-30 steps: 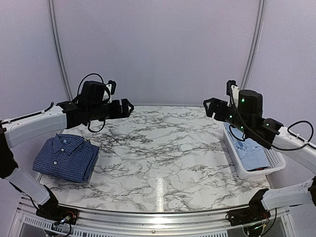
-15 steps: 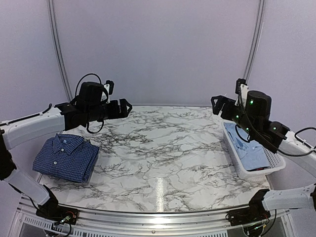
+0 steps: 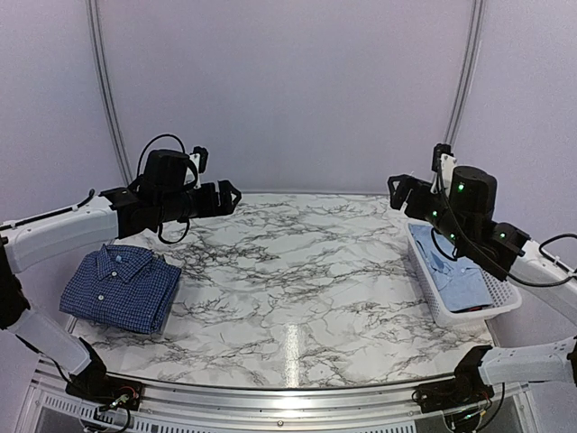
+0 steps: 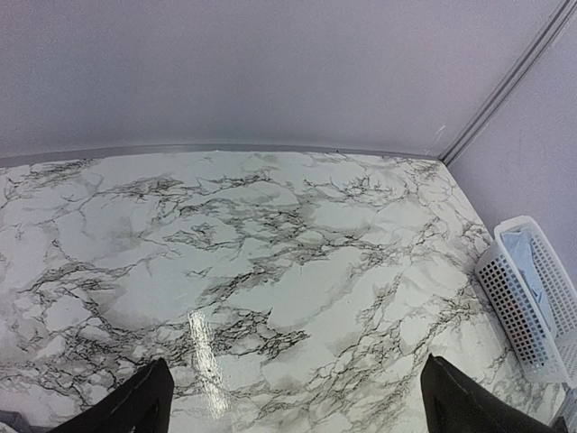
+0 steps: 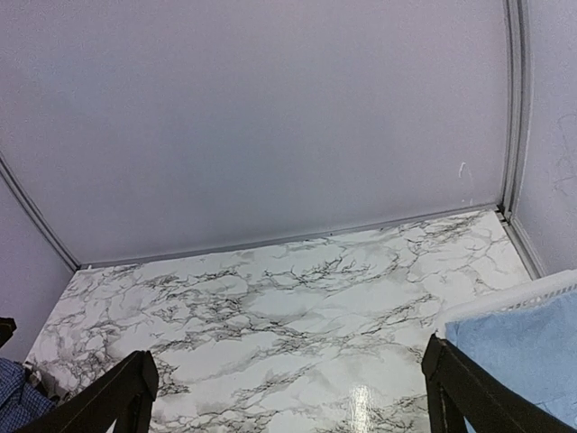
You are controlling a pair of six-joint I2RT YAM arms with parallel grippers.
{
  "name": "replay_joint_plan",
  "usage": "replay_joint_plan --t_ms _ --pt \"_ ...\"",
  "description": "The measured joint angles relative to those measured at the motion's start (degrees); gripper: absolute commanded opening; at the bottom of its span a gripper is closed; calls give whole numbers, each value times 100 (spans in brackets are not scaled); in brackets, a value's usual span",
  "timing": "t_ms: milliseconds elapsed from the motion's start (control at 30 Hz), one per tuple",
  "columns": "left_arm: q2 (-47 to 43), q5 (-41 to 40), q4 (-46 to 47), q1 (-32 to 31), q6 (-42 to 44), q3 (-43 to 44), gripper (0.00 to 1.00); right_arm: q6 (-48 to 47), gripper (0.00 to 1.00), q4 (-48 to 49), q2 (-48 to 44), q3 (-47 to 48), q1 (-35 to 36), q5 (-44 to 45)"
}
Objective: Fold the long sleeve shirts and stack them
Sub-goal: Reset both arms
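We saw the dark blue shirt [image 3: 122, 289] lying folded at the lower left of the top view, on the marble table [image 3: 297, 271], its collar toward the top of the frame. The pale blue shirt [image 3: 462, 278] lay inside the white basket [image 3: 431, 290] at the right edge of the table, partly hidden behind the right arm [image 3: 505, 244]. The left gripper [image 3: 236, 198] hung in the air at centre left, above and beyond the dark blue shirt. Its jaws were spread wide with nothing between them, and its wrist view showed only bare marble there. The right gripper [image 3: 395, 192] hung at upper right, raised near the far end of the basket, jaws also wide apart and empty. Neither gripper touched a shirt.
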Motion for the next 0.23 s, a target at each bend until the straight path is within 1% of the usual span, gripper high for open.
replay_joint_plan --t_ms 233 --pt "0 0 0 0 0 -7 99 -52 99 -44 4 0 0 -17"
